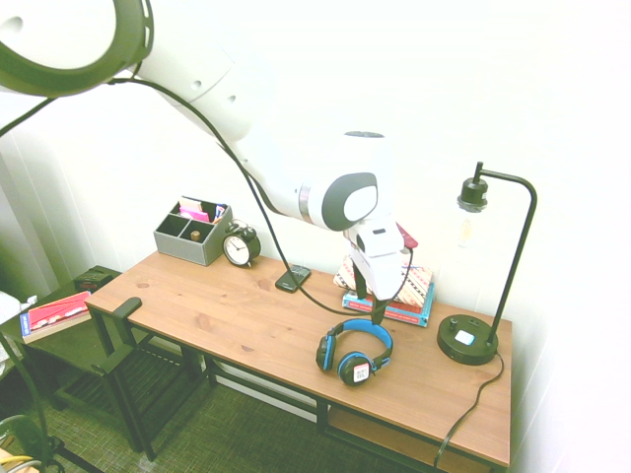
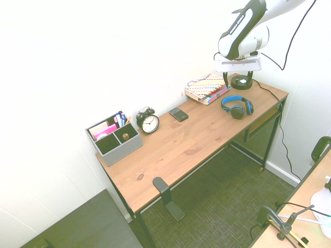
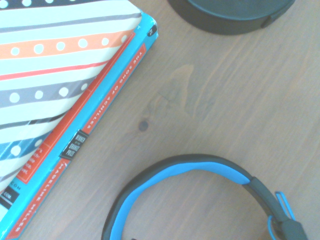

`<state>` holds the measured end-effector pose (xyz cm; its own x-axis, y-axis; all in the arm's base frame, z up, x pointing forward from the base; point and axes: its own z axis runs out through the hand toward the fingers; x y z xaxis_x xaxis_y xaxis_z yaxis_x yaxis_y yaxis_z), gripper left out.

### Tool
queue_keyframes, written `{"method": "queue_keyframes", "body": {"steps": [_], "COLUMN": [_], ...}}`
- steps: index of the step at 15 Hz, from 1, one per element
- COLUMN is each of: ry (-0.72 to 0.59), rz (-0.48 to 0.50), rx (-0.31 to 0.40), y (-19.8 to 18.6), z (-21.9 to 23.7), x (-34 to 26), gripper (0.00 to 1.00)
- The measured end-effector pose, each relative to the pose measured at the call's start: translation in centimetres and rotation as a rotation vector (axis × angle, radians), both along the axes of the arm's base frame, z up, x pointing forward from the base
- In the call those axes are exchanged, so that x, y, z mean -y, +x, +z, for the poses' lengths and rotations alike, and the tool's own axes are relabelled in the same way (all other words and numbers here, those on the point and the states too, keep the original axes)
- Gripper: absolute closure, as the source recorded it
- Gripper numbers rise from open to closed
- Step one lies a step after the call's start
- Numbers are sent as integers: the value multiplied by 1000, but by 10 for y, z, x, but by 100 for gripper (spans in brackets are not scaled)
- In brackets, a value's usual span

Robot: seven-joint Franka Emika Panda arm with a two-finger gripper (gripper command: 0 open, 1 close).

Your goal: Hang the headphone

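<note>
Hovering above the desk, the white arm's two-finger gripper (image 1: 369, 304) hangs with dark fingers spread and nothing between them. Directly below it, slightly toward the desk's front edge, lies the headphone (image 1: 354, 353): bright blue headband, black round ear cups with blue rims, a small white sticker on one cup. It rests flat on the wooden desk (image 1: 227, 315), the band arching toward the gripper. Wrist view shows the band's blue padded arc (image 3: 195, 172) with clear wood on both sides.

Judgement: light, rigid plastic frame; smooth band may slip; cups swivel, so it will dangle. Best hold: top of the band, jaws across its width.

Beside the gripper: striped stack of books (image 1: 402, 291). Further out: black desk lamp (image 1: 480, 286).

Hanger not identified with certainty.
</note>
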<state>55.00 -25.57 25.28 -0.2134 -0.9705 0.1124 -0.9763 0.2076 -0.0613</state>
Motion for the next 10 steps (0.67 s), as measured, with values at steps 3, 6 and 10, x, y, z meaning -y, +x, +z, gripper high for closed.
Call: {"method": "queue_keyframes", "body": {"steps": [3,6,10], "ry": [9,8,16], "rz": [-18,-13,-21], "rx": [5,6,1], "y": [12,29,42], "z": [-24,-37,-56], "x": [0,-3,2], "gripper": [0,100,100]}}
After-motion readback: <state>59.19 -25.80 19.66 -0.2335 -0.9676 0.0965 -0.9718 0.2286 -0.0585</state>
